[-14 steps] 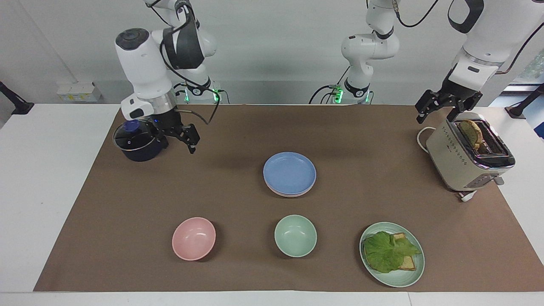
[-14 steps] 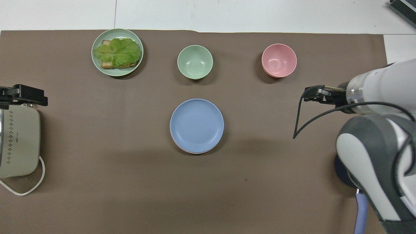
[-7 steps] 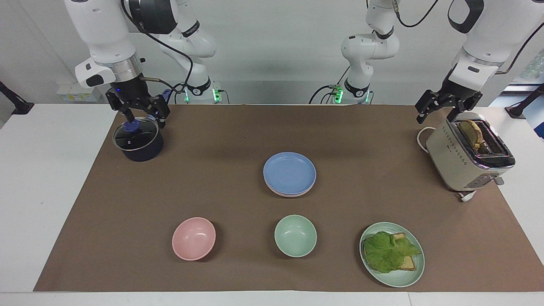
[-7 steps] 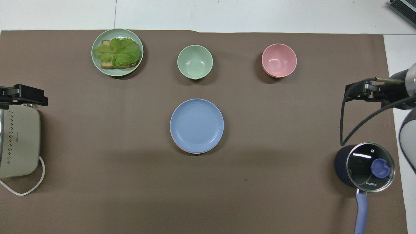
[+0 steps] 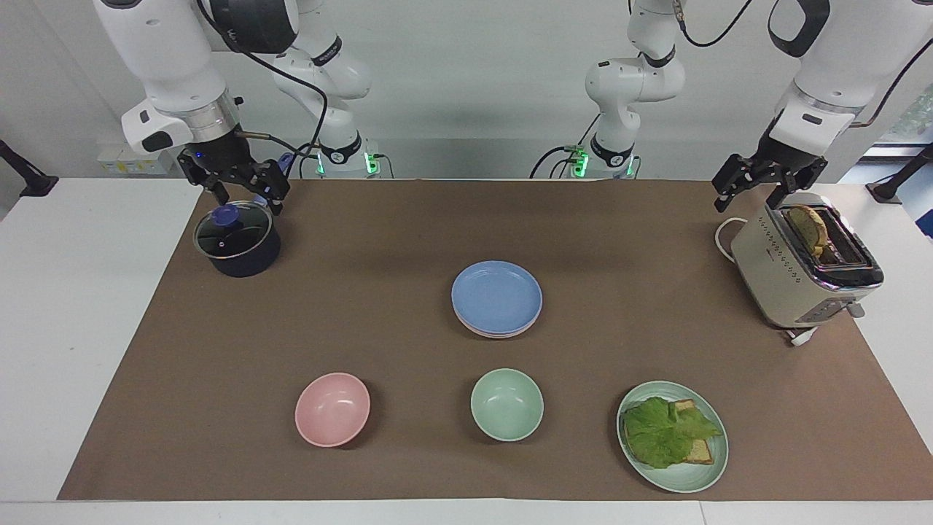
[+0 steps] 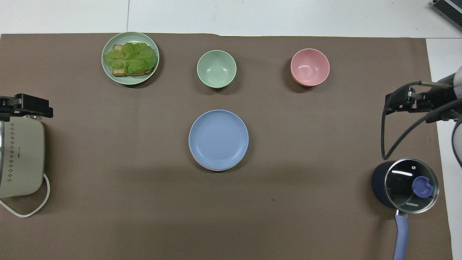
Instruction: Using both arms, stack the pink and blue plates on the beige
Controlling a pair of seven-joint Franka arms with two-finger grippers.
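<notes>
Nearby, pink bowl [image 5: 332, 409], green bowl [image 5: 506, 404], perhaps toast in toaster [image 5: 802, 266].

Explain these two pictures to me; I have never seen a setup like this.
Two white robot arms work at a table. One picture faces them; the other looks down from above their end. The right claw hangs open beside a lidded pot; the left claw hangs open beside a toaster. Neither holds anything. Mid-table, a blue plate tops a stack, a pink plate's rim showing under it. Farther out stand a pink bowl, a green bowl and a green plate with lettuce on bread.
</notes>
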